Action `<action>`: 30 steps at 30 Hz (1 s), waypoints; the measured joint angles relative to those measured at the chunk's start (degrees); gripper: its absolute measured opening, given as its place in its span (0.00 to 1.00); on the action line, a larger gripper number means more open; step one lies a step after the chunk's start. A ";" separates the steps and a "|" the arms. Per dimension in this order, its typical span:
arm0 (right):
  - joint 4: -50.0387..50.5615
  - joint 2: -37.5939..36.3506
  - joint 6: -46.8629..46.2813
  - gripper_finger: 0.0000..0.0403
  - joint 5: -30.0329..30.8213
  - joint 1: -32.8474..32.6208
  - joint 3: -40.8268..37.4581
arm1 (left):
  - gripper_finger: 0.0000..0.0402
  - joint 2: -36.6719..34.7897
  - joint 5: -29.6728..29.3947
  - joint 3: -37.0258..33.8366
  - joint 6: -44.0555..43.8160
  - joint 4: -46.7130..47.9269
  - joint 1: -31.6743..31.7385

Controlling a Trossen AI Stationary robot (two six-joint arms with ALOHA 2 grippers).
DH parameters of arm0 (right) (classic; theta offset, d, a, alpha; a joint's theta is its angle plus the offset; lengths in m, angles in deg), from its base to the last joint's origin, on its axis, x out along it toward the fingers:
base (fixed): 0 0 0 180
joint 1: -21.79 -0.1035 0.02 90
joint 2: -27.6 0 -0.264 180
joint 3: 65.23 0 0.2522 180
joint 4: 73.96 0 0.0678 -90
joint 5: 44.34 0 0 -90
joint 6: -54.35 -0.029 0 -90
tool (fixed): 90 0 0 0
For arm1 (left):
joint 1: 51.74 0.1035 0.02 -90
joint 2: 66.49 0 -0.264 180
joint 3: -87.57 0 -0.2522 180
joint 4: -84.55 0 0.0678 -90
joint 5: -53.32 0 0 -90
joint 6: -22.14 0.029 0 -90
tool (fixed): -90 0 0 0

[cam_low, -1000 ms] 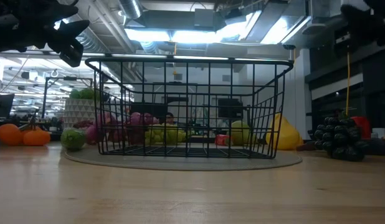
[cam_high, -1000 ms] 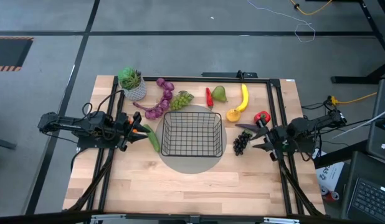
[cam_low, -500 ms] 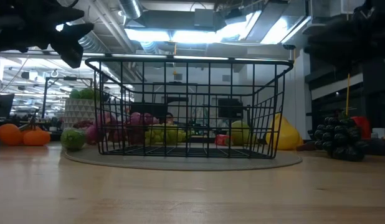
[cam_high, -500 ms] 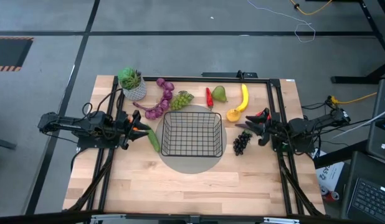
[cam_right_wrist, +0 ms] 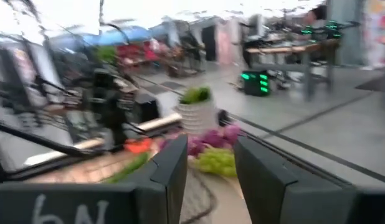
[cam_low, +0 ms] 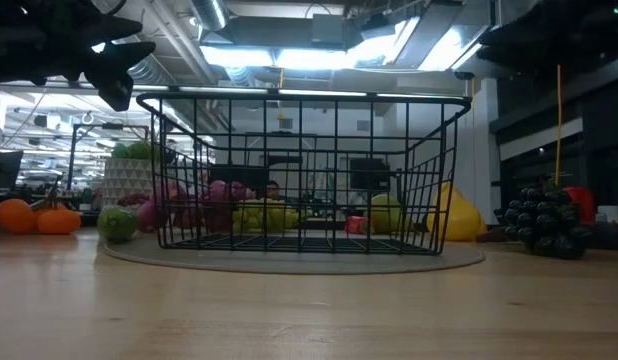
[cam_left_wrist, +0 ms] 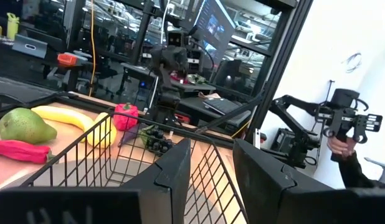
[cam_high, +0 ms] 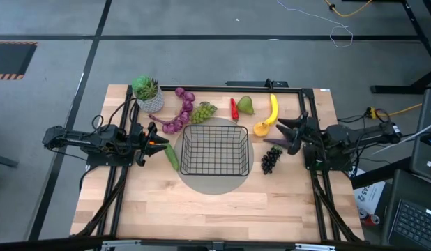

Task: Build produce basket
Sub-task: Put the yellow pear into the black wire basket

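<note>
Pale wooden surface (cam_high: 201, 202) on grey floor, black wire basket (cam_high: 214, 149) on round mat at its middle, produce (cam_high: 194, 110) ringing its far side and flanks; left tool (cam_high: 160, 144) and right tool (cam_high: 289, 134) flanking basket, both parted, holding nothing; workshop room behind.

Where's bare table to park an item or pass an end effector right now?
The near half of the table, in front of the basket, is bare wood. The basket is empty too. Crowded: the far strip from potted plant to banana, and around the black grapes.
</note>
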 joint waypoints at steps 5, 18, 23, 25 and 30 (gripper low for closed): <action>16.79 5.61 -9.40 0.33 3.95 3.20 8.17 | 0.29 0.00 0.00 0.00 0.00 0.00 0.00; 35.40 25.85 -20.67 0.33 -2.98 17.51 23.73 | 0.29 0.00 0.00 0.01 0.02 0.02 0.00; 38.18 33.62 -18.89 0.33 -13.20 25.51 27.96 | 0.29 0.00 0.00 0.00 0.04 0.04 0.00; 40.15 36.50 -18.84 0.33 -17.27 28.67 29.07 | 0.29 0.00 0.00 0.00 0.04 0.04 0.00; 40.68 43.20 -15.77 0.33 -25.87 34.69 28.77 | 0.29 -0.01 0.02 0.00 0.04 0.57 0.00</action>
